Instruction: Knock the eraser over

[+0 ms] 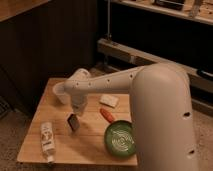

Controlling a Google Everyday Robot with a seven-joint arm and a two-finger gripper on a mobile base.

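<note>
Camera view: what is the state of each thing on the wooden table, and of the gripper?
Small dark rectangular eraser: standing on end, not yet knocked over.
White labelled plastic bottle: lying on its side.
Green round bowl: upright.
White cup: upright.
Pale flat whitish block: lying flat.
Gripper: low, just above the eraser.

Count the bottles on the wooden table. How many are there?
1. The white bottle lies at the table's near-left corner, left of the eraser. The gripper hangs just above the eraser. The arm could hide more.
</note>
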